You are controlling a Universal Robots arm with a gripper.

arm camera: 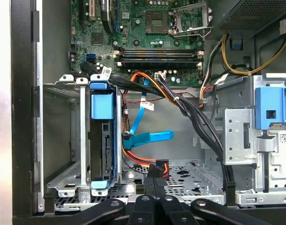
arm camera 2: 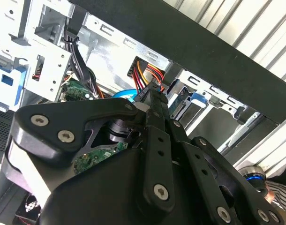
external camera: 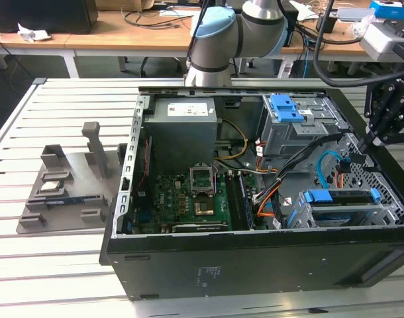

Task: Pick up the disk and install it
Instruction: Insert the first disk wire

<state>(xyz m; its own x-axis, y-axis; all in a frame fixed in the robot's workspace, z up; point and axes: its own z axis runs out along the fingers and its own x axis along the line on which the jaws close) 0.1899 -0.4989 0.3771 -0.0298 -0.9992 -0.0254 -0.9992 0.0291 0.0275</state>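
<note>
A slatted white metal table point(external camera: 30, 258) carries everything, and behind it wooden benches point(external camera: 109, 33) hold loose cables and small gear. On the exterior view's left lies a grey parts fixture point(external camera: 66, 189) with upright posts and a small square chip set in one of its pockets. To the exterior view's right of it lies an open black computer case point(external camera: 255, 265), on its side, showing a green motherboard point(external camera: 189, 199), a grey power supply point(external camera: 184, 129) and a grey metal drive cage point(external camera: 298, 126) with a blue latch on top.

The disk point(external camera: 340, 199) already sits in the lower bay at the case's near corner on the exterior view's right, a dark slab with its blue plastic carrier frame along the edges. In the first wrist view it point(arm camera: 102, 140) stands on edge between the silver bay rails, blue tabs at both ends (its label face cannot be seen), with a blue data cable and orange-and-black power leads lying loose just beside it.

The grey-and-blue arm point(external camera: 222, 40) comes in from behind the case, and the black gripper point(external camera: 387, 112) hangs over the case's rim on the exterior view's right, above the disk bay. In the first wrist view the gripper point(arm camera: 152, 183) has its fingertips close together near a black cable plug with orange wires, so the claw looks closed on nothing.
</note>
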